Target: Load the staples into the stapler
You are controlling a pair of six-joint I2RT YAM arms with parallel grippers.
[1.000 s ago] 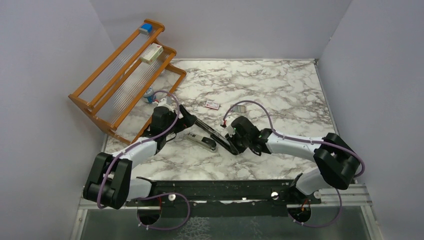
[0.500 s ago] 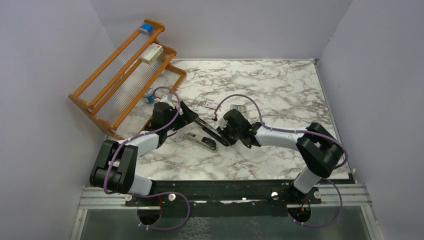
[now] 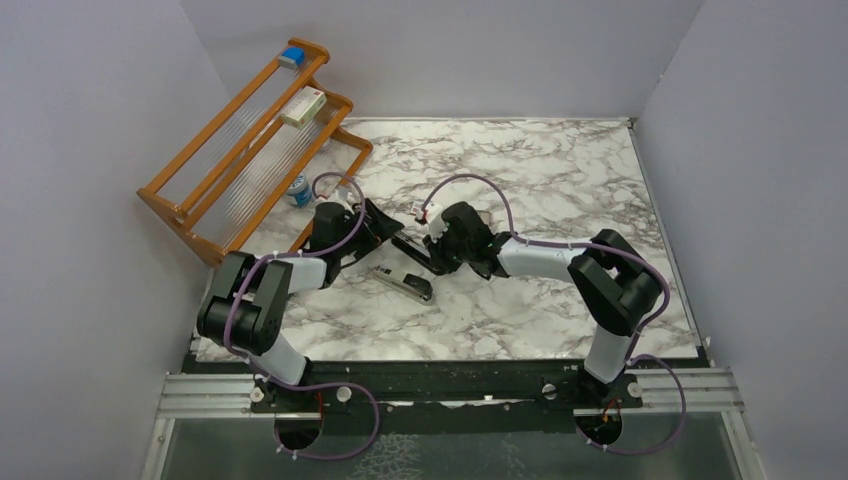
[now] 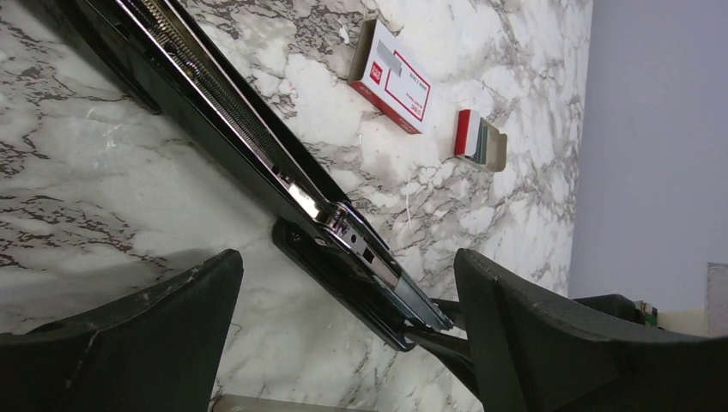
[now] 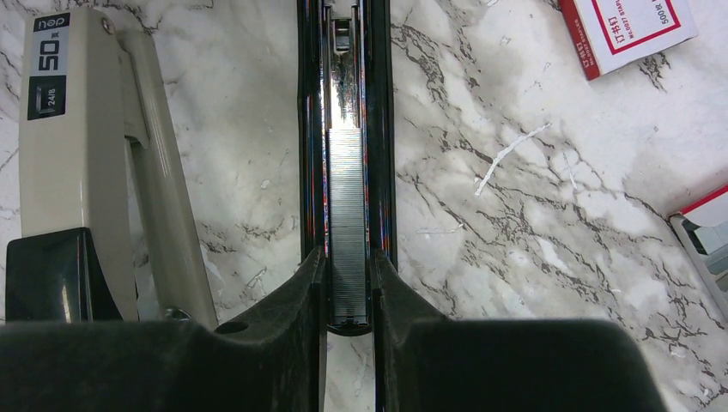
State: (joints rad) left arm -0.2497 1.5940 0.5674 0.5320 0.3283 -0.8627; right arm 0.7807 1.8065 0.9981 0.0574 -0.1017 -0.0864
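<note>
- The stapler [image 3: 412, 249] lay opened on the marble surface [image 3: 580, 180], left of centre, with its long axis on a diagonal in the top view. One end pointed far-left toward the left end effector [image 4: 348, 257] and the other near-right toward the right end effector [image 5: 348, 257].
- Its shiny inner rail faced upward. The staples [image 5: 348, 206], a ribbed grey strip, lay lengthwise in that channel, in line with the stapler.
- The right end effector was nearly closed. Its fingers [image 5: 283, 343] pressed on either side of the near end of the staple strip, straddling the rail.
- The left end effector stood wide open and gripped nothing. The stapler passed slantwise between its fingers [image 4: 129, 343], apart from both.
- A light grey stapler-like tool [image 5: 77, 146] lay just beside the stapler on its near side, roughly parallel and not touching it.
- A white-and-red box [image 4: 395, 81] lay near the stapler on its far side, and a small red packet with a grey tray [image 4: 476, 142] lay a little beyond that.
- A wooden rack [image 3: 250, 150] crowded the far-left corner, close behind the left arm.
- Bare marble stretched to the right and toward the far wall. The surface's near edge lay well apart from the stapler.
</note>
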